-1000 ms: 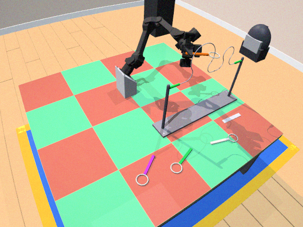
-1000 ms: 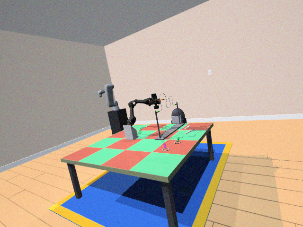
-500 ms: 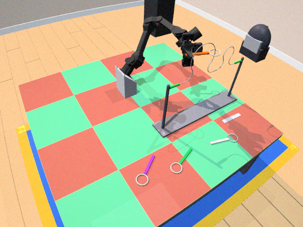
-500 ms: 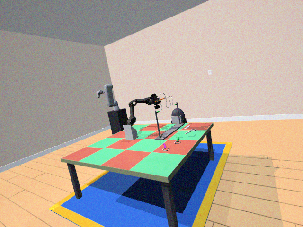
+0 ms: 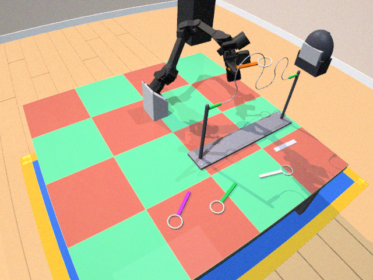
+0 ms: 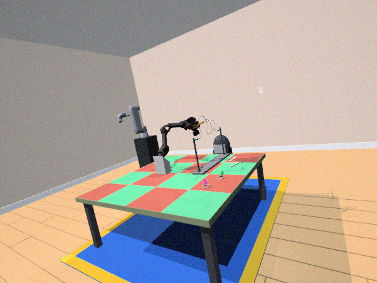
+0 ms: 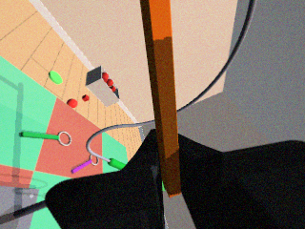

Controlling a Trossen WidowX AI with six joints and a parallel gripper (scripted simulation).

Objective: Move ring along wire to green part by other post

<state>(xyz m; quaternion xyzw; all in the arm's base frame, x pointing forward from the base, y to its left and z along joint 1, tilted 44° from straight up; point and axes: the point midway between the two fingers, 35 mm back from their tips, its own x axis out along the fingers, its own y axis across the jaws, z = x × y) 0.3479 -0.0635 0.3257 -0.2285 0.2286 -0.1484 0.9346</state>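
Note:
My gripper (image 5: 231, 69) (image 6: 196, 125) (image 7: 158, 133) is shut on the orange handle (image 5: 248, 65) (image 6: 201, 123) (image 7: 164, 86), level with the wire's upper part. The ring (image 5: 271, 62) is high up, around the grey wire (image 5: 236, 87) (image 7: 123, 125) just past its first tall hump; it is outside the wrist view. The wire crosses the handle in view; whether they touch cannot be told. The near green part (image 5: 215, 105) (image 6: 195, 139) (image 7: 115, 163) joins the near post (image 5: 203, 132) (image 6: 195, 155). The far green part (image 5: 292, 76) joins the far post (image 5: 289, 94) (image 6: 221, 140).
The posts stand on a grey base (image 5: 228, 147). Loose rings with a purple handle (image 5: 183, 203), a green handle (image 5: 228, 192) and a white handle (image 5: 270, 174) lie on the table, near a pale strip (image 5: 285, 145). A dark domed object (image 5: 320, 45) stands beyond the far post.

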